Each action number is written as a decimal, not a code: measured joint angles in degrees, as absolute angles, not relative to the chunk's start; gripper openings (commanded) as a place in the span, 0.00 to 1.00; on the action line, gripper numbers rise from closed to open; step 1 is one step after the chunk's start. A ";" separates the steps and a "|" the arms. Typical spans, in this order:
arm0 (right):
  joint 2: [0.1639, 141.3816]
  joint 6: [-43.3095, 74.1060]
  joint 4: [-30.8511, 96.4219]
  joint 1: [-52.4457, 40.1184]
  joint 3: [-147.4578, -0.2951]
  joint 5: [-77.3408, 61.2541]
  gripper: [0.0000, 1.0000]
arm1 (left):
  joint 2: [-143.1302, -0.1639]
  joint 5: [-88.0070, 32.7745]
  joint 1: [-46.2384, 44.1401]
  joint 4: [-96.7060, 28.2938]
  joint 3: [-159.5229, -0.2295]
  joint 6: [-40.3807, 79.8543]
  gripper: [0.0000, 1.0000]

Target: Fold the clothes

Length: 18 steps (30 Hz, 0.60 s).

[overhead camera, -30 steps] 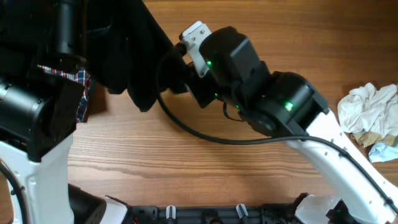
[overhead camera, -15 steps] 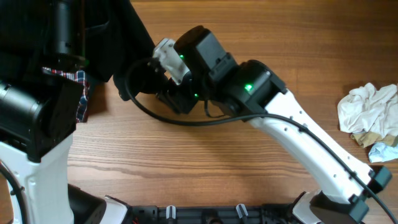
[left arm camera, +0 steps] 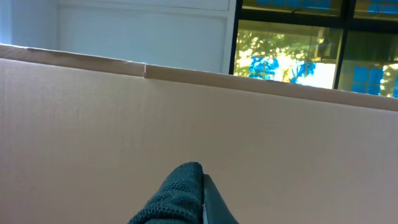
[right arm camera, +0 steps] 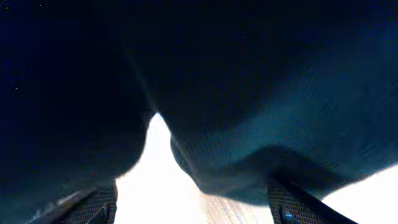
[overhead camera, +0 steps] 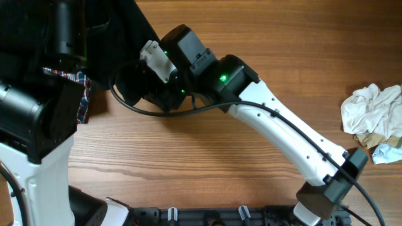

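Observation:
A dark teal knit garment [overhead camera: 116, 44] hangs at the top left of the overhead view, lifted off the wooden table [overhead camera: 264, 37]. My left gripper [left arm camera: 202, 202] is shut on a fold of this garment [left arm camera: 177, 196], pointing up toward a cardboard wall. My right gripper [right arm camera: 193, 202] stands open under the hanging garment [right arm camera: 261, 93]. Its two fingers [right arm camera: 292, 202] are wide apart, and a low fold of the cloth sags just above the right one. From overhead, the right wrist [overhead camera: 182, 56] covers its own jaws, pressed against the garment's lower edge.
A red-and-blue plaid cloth [overhead camera: 80, 88] lies beside the left arm [overhead camera: 38, 119]. Crumpled white clothes [overhead camera: 370, 113] and a pale blue piece [overhead camera: 386, 152] lie at the right edge. A cardboard wall [left arm camera: 93, 124] fills the left wrist view.
My right arm has swung left, up against the hanging garment, and its jaws have gone from shut to wide open. The left arm keeps its hold and has not moved.

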State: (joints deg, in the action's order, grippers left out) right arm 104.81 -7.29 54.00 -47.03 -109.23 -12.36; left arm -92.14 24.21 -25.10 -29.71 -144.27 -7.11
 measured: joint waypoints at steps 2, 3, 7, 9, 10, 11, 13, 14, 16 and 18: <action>104.99 -7.88 54.87 -46.65 -109.21 -11.16 0.78 | -92.14 24.21 -25.10 -29.71 -144.27 -7.27 0.04; 104.99 -8.10 54.98 -46.28 -109.21 -10.74 0.78 | -92.14 24.21 -25.10 -29.71 -144.27 -7.27 0.04; 104.99 -9.19 55.90 -45.04 -109.21 -10.02 0.78 | -92.14 24.21 -25.10 -29.74 -144.27 -7.29 0.04; 105.01 -10.22 56.49 -44.66 -109.21 -9.98 0.78 | -92.14 24.21 -25.10 -29.71 -144.27 -7.35 0.04; 105.01 -10.46 56.53 -44.66 -109.21 -9.96 0.77 | -92.14 24.21 -25.10 -29.74 -144.27 -7.44 0.04; 105.01 -10.68 56.53 -44.60 -109.21 -9.96 0.78 | -92.14 24.21 -25.10 -29.74 -144.27 -7.46 0.04; 105.01 -10.81 56.51 -44.31 -109.21 -9.98 0.78 | -92.14 24.21 -25.10 -29.76 -144.27 -7.46 0.04; 105.01 -10.81 56.47 -43.94 -109.21 -9.98 0.78 | -92.14 24.21 -25.10 -29.76 -144.27 -7.46 0.04; 105.01 -10.81 55.94 -42.48 -109.21 -9.98 0.78 | -92.14 24.21 -25.10 -29.82 -144.27 -7.46 0.04; 105.01 -10.83 55.27 -41.04 -109.21 -10.26 0.77 | -92.14 24.21 -25.10 -29.89 -144.27 -7.46 0.04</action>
State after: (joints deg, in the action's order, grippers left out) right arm 105.01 -10.83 55.27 -41.04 -109.21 -10.26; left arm -92.14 24.21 -25.10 -29.89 -144.27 -7.46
